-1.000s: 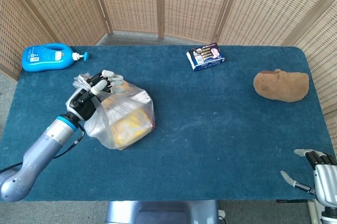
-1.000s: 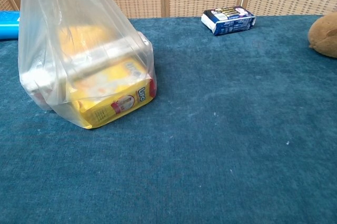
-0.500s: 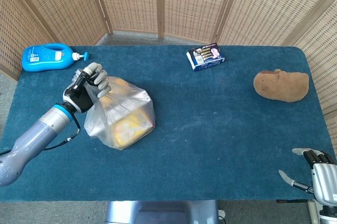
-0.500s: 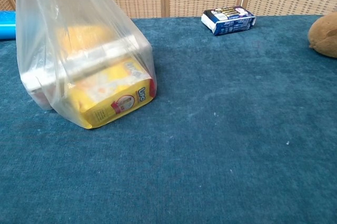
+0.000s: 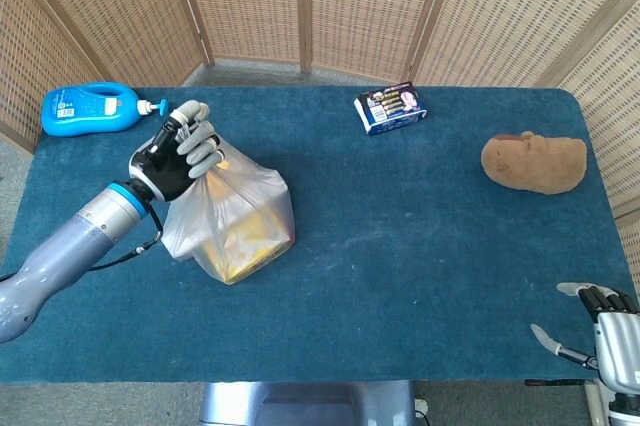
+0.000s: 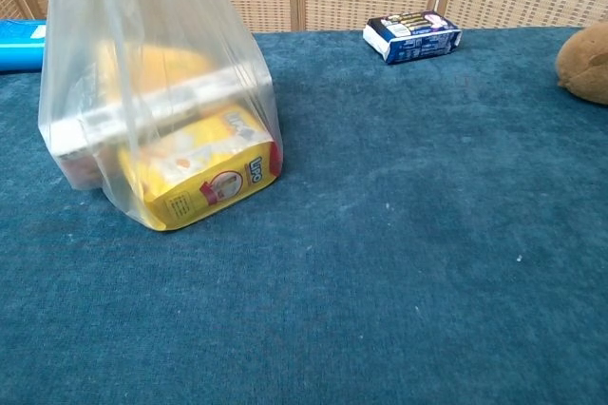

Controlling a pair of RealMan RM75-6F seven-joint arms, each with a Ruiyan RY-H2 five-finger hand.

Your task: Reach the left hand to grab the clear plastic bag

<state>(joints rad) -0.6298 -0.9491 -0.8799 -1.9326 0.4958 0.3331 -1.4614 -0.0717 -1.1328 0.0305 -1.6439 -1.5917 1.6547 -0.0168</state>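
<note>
The clear plastic bag (image 5: 232, 218) stands on the blue table at the left, with a yellow box (image 6: 204, 173) and a pale box inside it. My left hand (image 5: 178, 154) grips the gathered top of the bag and holds it pulled upward, so the bag stands tall in the chest view, bag (image 6: 142, 63). The left hand itself is above the chest view's frame. My right hand (image 5: 600, 321) hangs off the table's front right corner, fingers apart, holding nothing.
A blue bottle (image 5: 90, 109) lies at the back left, close behind the left hand. A dark blue packet (image 5: 391, 108) sits at the back centre. A brown plush toy (image 5: 534, 161) lies at the right. Wicker screens stand behind the table.
My left hand closed on the bag's top and moved up and toward the back, drawing the bag taller. The right hand stayed still.
</note>
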